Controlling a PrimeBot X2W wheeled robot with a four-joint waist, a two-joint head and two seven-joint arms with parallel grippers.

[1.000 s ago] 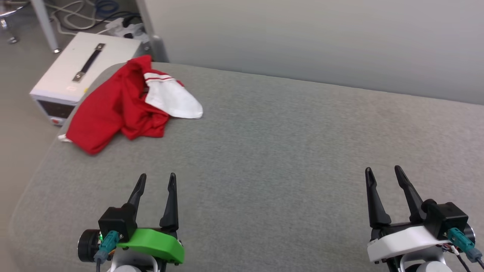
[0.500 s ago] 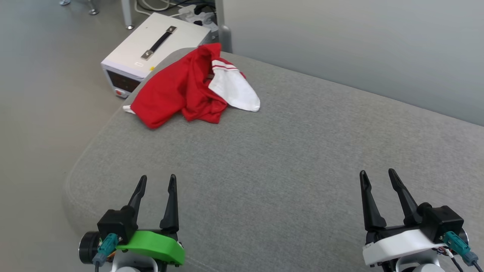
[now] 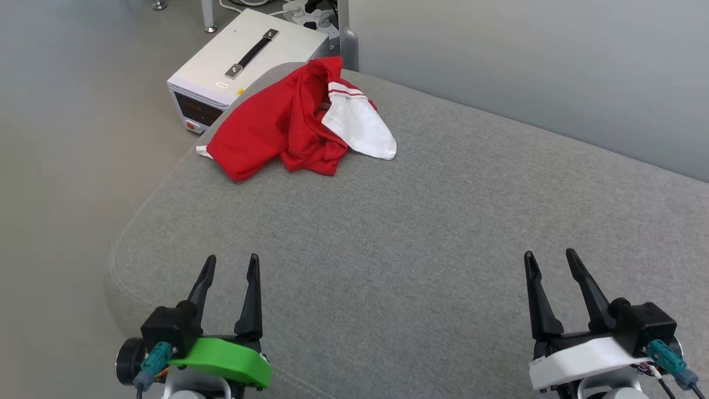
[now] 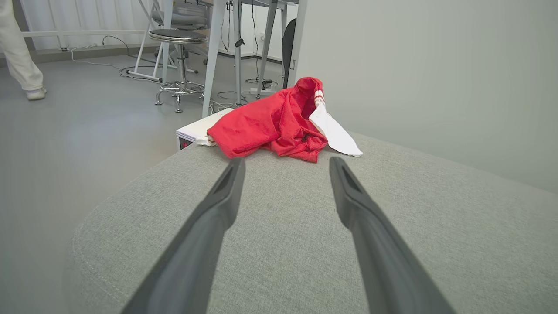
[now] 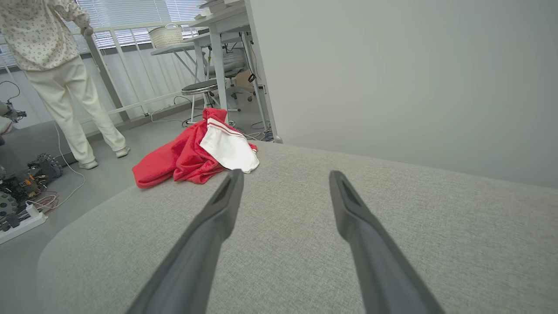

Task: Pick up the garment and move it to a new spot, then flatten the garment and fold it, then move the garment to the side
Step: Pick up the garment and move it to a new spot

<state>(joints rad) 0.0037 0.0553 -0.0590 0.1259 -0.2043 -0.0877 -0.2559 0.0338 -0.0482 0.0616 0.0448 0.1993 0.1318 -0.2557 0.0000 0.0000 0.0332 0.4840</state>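
The task looked barely begun; the garment (image 3: 288,130) lay crumpled in a heap, neither flattened nor folded, at about eleven o'clock in the head view, on the far left corner of the grey cushion (image 3: 432,233), its red edge reaching the rounded rim; picking up, moving, flattening, folding and setting aside all seemed left to do; the left gripper (image 3: 231,257) at seven o'clock and the right gripper (image 3: 549,254) at five o'clock had their fingers spread apart and held nothing, well apart from the cloth; open cushion stretched from twelve through four o'clock, room enough for spreading; the wall (image 3: 526,66) bounded the far side at one o'clock; a white box (image 3: 249,55) sat just beyond the corner on the floor (image 3: 66,138), and the cushion dropped away at nine o'clock.
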